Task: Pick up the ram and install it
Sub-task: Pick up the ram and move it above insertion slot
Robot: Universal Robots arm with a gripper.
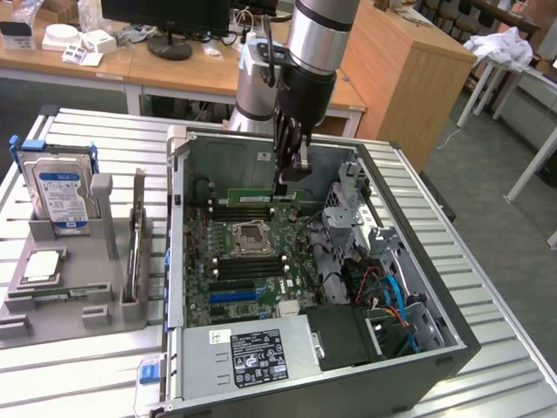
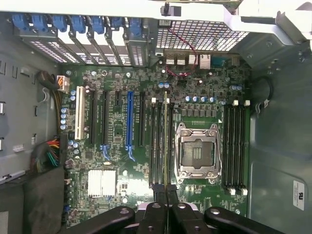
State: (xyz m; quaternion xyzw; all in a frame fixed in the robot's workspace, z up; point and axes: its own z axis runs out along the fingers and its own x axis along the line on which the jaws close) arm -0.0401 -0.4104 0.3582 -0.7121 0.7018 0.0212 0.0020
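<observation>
Tool (image 2: 165, 191) tight on the ram (image 2: 165, 146), its long axis parallel with the motherboard's memory slots (image 2: 155, 141).

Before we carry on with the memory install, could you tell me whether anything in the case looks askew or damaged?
Nothing stands out. The end effector holds the ram edge-on, in line with the memory slots beside the empty processor socket, and nothing on the motherboard looks bent or broken.
</observation>
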